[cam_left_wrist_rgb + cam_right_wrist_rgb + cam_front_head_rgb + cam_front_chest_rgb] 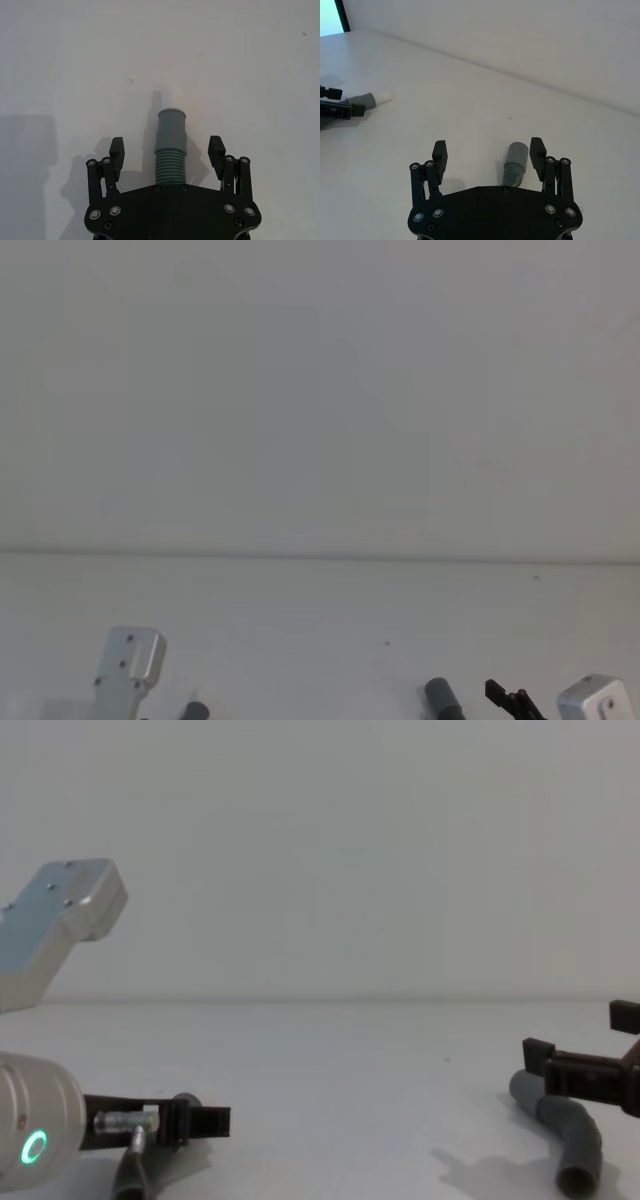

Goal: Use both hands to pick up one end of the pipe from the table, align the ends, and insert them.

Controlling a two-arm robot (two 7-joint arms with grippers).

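Left tool (167, 146) sits low over the white-tipped piece (171, 137) with its jaws spread wide. One finger is on either side of the ribbed body and neither touches it, so nothing is gripped. The piece lies flat on the bench (75, 60), with its white tip (171, 96) pointing away from the tool's palm. Well apart from the white-tipped piece, on the robot's right of it, lies the grey-cuffed piece (515, 167). The right tool (489, 148) is open over that one too, holding nothing. Here's the worry: that cuff (518, 151) sits off centre, just beside one finger (538, 150) and far from the other. If it closes from here, I judge the far finger sweeps the round hose sideways, so it may roll or swing before it's pinched. Second risk: both grips look set to land on the ribbing behind the cuffs. That hose looks flexible, so the ends could droop or twist once lifted, and the axes won't line up. And the white tip is narrow: come in at an angle and it likely butts against the cuff's rim instead of sliding in, maybe knocking a piece out of a light grip.
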